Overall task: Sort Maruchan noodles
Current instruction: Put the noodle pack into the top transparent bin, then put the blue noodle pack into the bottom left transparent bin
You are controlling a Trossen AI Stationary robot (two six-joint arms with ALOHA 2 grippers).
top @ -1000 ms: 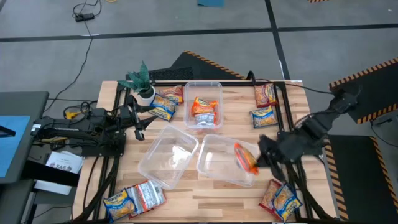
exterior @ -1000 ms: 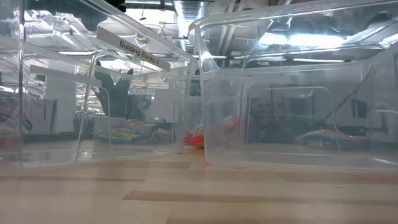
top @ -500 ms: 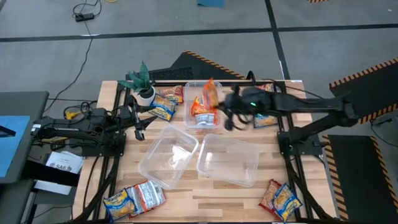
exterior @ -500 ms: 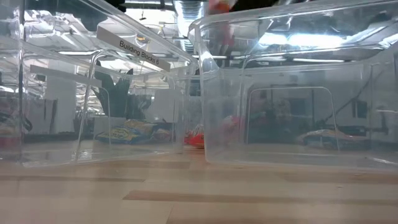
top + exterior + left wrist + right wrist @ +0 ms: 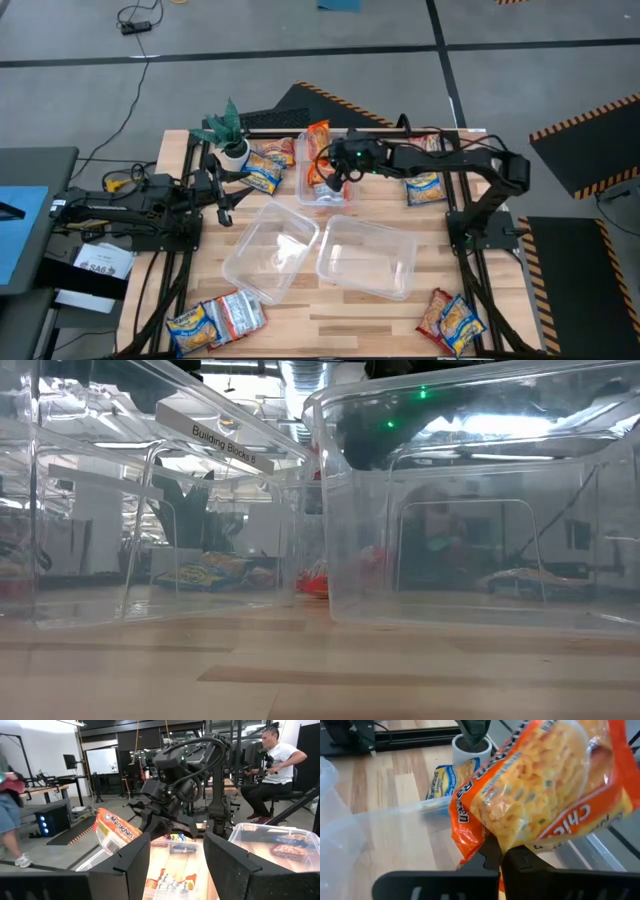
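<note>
Now that my right gripper (image 5: pixel 322 170) has swung from the near tub (image 5: pixel 366 258) to the far tub (image 5: pixel 326 167), clamped on an orange packet (image 5: pixel 318 138), dropping comes next. My left gripper (image 5: pixel 226 203) waits apart above the tabletop (image 5: pixel 300 320).

"Maruchan" on orange packet (image 5: pixel 114 833); "Building Blocks 6" on tub label (image 5: pixel 232 444).

Both arms are matte black, built of rounded jointed segments with black cables looped along them. The right arm (image 5: pixel 440 160) carries small green indicator lights near its wrist. The left pincer (image 5: pixel 175 865) has broad, angular, dark fingers (image 5: pixel 125 865) with flat faces.
</note>
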